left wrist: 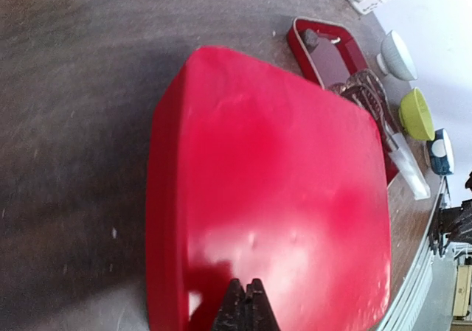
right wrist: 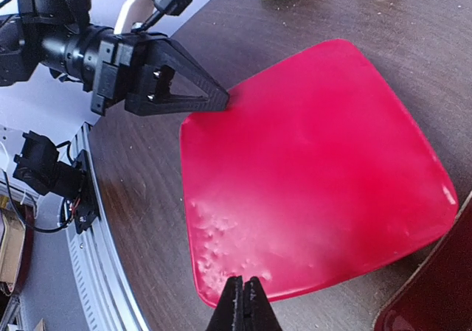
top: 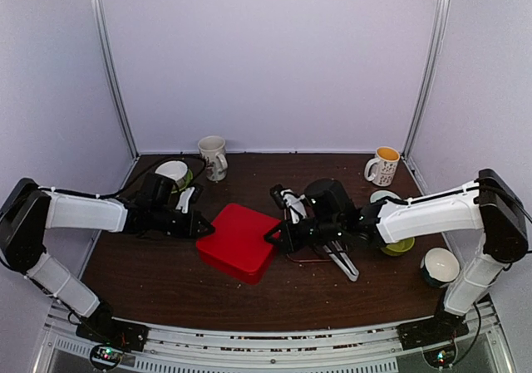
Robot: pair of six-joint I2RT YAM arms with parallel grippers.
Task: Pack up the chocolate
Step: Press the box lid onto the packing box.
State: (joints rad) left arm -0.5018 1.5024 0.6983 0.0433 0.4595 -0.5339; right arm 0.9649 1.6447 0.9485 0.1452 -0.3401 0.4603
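Observation:
The red lid of a box [top: 241, 242] lies in the middle of the table, its glossy top [left wrist: 273, 191] filling both wrist views. My left gripper [top: 204, 223] is shut, its tips [left wrist: 246, 282] at the lid's left edge. Opposite it, my right gripper [top: 271, 237] is shut too, tips [right wrist: 243, 281] over the lid's right edge [right wrist: 310, 198]. Neither holds anything. The chocolate is hidden. Beyond the lid lies the box's shallow red tray [left wrist: 299, 47] with a small brown lump [left wrist: 310, 37] in its corner; I cannot tell what the lump is.
Metal tongs [top: 342, 262] lie under the right arm. Two mugs [top: 214, 155] [top: 384, 165] stand at the back. A white bowl [top: 173, 172] is back left, a yellow-green bowl [top: 401, 246] and a white bowl [top: 439, 266] at the right.

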